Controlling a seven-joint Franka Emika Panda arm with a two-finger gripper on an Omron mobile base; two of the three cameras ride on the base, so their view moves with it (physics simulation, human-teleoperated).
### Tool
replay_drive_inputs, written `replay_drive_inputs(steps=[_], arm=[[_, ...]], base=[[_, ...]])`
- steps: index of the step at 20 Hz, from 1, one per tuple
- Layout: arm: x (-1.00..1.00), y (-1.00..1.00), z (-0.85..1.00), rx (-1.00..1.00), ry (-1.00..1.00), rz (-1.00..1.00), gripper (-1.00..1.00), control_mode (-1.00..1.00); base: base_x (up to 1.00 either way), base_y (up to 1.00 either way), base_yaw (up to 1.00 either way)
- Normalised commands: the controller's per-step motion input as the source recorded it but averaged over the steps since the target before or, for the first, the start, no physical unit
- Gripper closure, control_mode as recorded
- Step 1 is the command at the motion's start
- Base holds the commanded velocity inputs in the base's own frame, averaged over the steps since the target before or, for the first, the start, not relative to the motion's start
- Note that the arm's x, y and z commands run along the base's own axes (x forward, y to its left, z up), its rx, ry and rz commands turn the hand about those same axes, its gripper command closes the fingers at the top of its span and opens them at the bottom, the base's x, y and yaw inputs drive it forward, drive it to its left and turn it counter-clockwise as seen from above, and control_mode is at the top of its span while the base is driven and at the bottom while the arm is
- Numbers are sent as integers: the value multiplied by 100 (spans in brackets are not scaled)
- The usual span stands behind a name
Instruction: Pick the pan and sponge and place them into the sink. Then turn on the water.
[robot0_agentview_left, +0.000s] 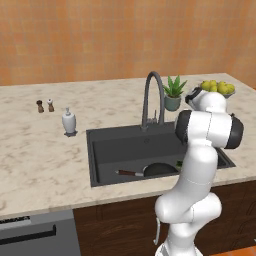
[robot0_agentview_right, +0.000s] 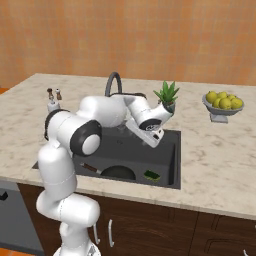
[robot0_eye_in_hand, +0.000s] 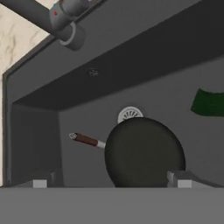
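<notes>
Pan (robot0_eye_in_hand: 144, 153) and sponge (robot0_eye_in_hand: 209, 103) both lie on the sink (robot0_agentview_left: 100, 150) floor, so placing looks done. Gripper (robot0_eye_in_hand: 111, 181) hangs over the basin, jaws wide and empty. No water runs from the faucet (robot0_agentview_left: 152, 97) yet.

Rises from the base, bends at the elbow and reaches forward. Points the hand downward at a slant. Holds the gripper (robot0_eye_in_hand: 111, 180) wide open, with the two small light grey fingertips (robot0_eye_in_hand: 177, 177) far apart and nothing between them.
</notes>
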Motion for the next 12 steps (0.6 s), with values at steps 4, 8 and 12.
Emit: replay_drive_inputs(steps=[4,8,12], arm=[[16,6,2,8,-2,-8,-100,-100],[1,0,0,0,0,0,-100,-100],[4,8,5,22,-15,0,-100,-100]], base=[[0,0,0],[0,0,0],[0,0,0]])
